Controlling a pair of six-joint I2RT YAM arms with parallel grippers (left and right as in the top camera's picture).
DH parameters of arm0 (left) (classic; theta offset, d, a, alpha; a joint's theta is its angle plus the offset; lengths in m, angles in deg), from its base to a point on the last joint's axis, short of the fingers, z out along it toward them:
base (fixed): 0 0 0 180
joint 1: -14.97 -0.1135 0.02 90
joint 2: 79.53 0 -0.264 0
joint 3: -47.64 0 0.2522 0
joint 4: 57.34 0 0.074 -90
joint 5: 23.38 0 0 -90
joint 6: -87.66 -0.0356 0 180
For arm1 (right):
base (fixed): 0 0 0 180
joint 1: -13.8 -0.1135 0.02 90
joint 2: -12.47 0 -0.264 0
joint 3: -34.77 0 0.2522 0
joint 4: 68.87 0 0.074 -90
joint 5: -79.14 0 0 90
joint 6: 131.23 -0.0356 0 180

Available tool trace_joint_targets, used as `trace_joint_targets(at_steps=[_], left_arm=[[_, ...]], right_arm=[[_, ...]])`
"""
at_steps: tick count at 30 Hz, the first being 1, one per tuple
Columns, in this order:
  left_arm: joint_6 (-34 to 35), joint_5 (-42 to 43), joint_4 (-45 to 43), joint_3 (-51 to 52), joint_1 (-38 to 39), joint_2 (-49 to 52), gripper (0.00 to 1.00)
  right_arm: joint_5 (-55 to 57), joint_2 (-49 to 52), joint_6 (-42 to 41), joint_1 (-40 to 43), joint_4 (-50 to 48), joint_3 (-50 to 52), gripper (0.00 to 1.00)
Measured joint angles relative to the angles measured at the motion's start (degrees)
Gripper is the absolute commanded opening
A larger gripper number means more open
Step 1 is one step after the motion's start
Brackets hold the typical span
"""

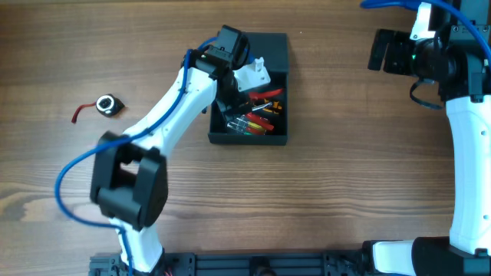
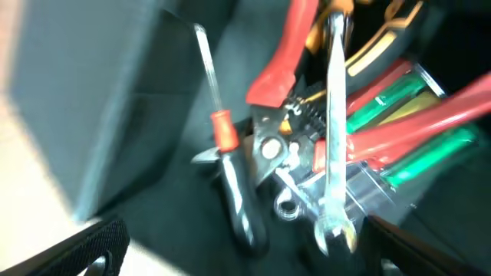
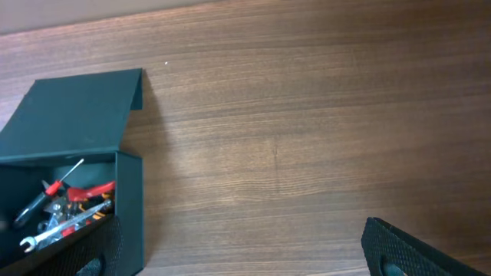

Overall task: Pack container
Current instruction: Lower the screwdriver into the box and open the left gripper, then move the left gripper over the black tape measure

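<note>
Container (image 1: pixel 272 47) open, top-centre of surface (image 1: pixel 345 192), tools heaped inside | left pincer (image 1: pixel 238 88) above it, fingers apart, nothing gripped | right pincer (image 3: pixel 245 259) apart, idle | you lift straight up clear of wrench (image 2: pixel 335 138), then fetch red-strapped item (image 1: pixel 107 105)

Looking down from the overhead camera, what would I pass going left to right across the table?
Small black round object with a red strap → open container holding hand tools → right gripper. The left arm stretches from between the first two over the container, so it is left out.
</note>
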Motion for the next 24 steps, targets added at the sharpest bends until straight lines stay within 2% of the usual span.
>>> trace_joint_targets(at_steps=[5, 13, 14, 16, 18, 21, 24], left_arm=[[9.7, -1.8, 2.9, -4.1, -3.4, -7.1, 1.0], [35.8, -6.4, 7.9, -5.7, -22.8, -15.7, 1.0], [38.7, -6.7, 9.0, -5.7, -25.1, -15.8, 1.0], [49.4, -7.6, 12.1, -5.7, -32.7, -15.4, 1.0], [56.3, -7.7, 13.9, -5.7, -36.1, -14.7, 1.0], [63.6, -7.7, 14.4, -5.8, -39.8, -11.1, 1.0], [67.4, -7.4, 14.4, -5.8, -41.5, -5.8, 1.0]], right_arm=[[0.0, 0.0, 0.0, 0.0, 0.1, 0.0, 1.0], [0.0, 0.0, 0.0, 0.0, 0.6, 0.0, 1.0], [0.0, 0.0, 0.0, 0.0, 0.7, 0.0, 1.0], [0.0, 0.0, 0.0, 0.0, 0.8, 0.0, 1.0], [0.0, 0.0, 0.0, 0.0, 0.9, 0.0, 1.0], [-0.3, 0.0, 0.0, 0.0, 0.9, 0.0, 1.0], [-0.7, 0.0, -0.1, 0.0, 0.9, 0.0, 1.0]])
